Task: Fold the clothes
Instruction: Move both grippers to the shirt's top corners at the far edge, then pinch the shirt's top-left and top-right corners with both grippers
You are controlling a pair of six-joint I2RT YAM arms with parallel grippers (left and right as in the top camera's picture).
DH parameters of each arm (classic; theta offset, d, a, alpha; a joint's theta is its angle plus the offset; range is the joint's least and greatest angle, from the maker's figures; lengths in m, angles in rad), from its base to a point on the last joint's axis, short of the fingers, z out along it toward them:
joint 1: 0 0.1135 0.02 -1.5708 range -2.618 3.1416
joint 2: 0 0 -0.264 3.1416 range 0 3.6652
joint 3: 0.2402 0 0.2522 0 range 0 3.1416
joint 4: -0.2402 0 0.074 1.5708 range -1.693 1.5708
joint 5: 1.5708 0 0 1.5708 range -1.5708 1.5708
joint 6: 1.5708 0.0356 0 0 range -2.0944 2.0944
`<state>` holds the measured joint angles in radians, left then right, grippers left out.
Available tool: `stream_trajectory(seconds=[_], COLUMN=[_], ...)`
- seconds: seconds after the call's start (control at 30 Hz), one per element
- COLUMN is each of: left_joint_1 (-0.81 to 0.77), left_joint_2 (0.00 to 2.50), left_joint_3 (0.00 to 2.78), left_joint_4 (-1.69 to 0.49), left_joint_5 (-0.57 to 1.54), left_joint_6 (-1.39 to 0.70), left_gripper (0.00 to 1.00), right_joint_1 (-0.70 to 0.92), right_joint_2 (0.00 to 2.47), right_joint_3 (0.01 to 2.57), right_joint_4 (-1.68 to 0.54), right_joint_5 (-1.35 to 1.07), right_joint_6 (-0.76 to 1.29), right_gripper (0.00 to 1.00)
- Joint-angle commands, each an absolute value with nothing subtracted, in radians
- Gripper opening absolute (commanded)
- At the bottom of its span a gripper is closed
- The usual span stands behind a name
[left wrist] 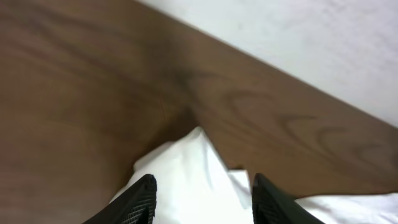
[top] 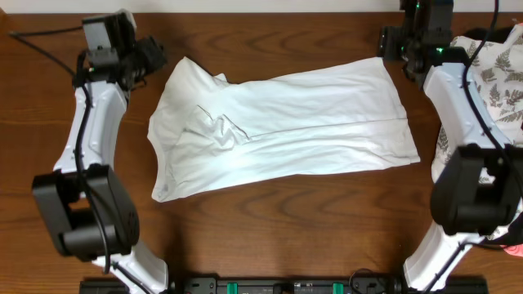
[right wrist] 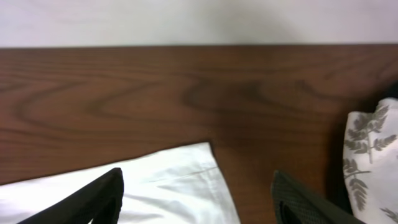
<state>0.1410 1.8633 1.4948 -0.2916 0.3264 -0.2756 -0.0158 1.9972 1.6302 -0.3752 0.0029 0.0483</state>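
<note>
The white T-shirt (top: 278, 122) lies flat across the middle of the table, folded lengthwise, with its print hidden. My left gripper (top: 151, 55) is open and empty at the shirt's far-left corner; in the left wrist view (left wrist: 202, 190) its fingers straddle a point of white cloth (left wrist: 186, 168). My right gripper (top: 391, 45) is open and empty at the shirt's far-right corner; in the right wrist view (right wrist: 199, 196) the hemmed corner (right wrist: 193, 168) lies between its fingers.
A white cloth with grey fern-leaf print (top: 502, 73) lies at the right edge of the table, also in the right wrist view (right wrist: 370, 155). Bare wood table (top: 278, 237) surrounds the shirt. The far table edge meets a pale wall (right wrist: 186, 22).
</note>
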Motion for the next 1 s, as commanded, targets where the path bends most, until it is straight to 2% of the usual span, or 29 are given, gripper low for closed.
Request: stream_trajectory(seconds=[0.0,0.27,0.43,0.97], left_joint_1=[0.138,0.137,0.133,0.088], left_joint_2=[1.926,2.062,2.107,2.171], left_joint_3=[1.571,1.619,1.619,1.618], left_joint_4=[-0.297,-0.209,-0.155,-0.092], left_joint_5=[0.368,0.419,0.419,0.384], left_joint_6=[-0.255,-0.255,-0.255,-0.181], left_gripper=[0.5,0.66,0.67,0.69], right_joint_1=[-0.038,-0.059,-0.053,-0.02], right_joint_2=[2.075,2.194,2.248,2.331], right_joint_3=[1.644,1.644,1.644,1.644], right_joint_4=[-0.353,-0.212,-0.145,-0.149], right_joint_5=[0.021,0.019,0.003,-0.064], right_joint_6=[0.038,0.023,-0.013,-0.079], right_gripper=[0.75,0.77,0.82,0.8])
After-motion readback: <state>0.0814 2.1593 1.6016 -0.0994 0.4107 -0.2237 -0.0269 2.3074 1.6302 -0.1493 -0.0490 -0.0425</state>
